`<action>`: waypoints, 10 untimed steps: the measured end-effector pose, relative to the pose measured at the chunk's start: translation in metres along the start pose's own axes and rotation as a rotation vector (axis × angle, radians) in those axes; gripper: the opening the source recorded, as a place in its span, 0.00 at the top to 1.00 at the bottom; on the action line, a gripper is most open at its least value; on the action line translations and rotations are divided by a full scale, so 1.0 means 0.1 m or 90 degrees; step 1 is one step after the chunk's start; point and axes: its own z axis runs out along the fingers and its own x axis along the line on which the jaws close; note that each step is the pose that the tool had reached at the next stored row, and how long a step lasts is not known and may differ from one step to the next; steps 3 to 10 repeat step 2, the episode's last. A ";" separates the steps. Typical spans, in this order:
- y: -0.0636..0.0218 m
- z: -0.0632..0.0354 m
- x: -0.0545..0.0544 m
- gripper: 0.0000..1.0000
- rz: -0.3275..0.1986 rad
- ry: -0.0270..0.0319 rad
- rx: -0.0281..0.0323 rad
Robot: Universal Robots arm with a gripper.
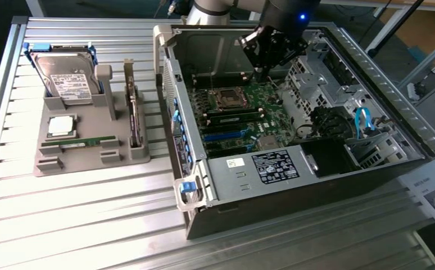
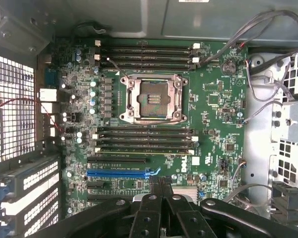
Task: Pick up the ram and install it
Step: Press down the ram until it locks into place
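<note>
Hovering over the open computer case (image 1: pixel 293 185) and its motherboard (image 2: pixel 154 124) with gripper (image 2: pixel 161 186) pinched closed, empty — ram (image 1: pixel 78 143) lying flat on the grey holder tray (image 1: pixel 90 163) beside the case.

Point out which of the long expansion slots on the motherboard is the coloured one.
The blue slot. It lies between two black slots, close to the tip of the gripper. Its neighbours on the motherboard are black, so only the colour sets it apart.
</note>
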 end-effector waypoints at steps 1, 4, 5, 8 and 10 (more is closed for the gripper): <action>0.000 0.000 0.00 0.90 0.000 0.0000 0.0000; 0.000 0.000 0.00 0.90 0.000 0.0000 0.0000; 0.000 0.000 0.00 0.90 0.000 0.0000 0.0000; 0.000 0.000 0.00 0.90 0.000 0.0000 0.0000; 0.000 0.000 0.00 0.90 0.000 0.0000 0.0000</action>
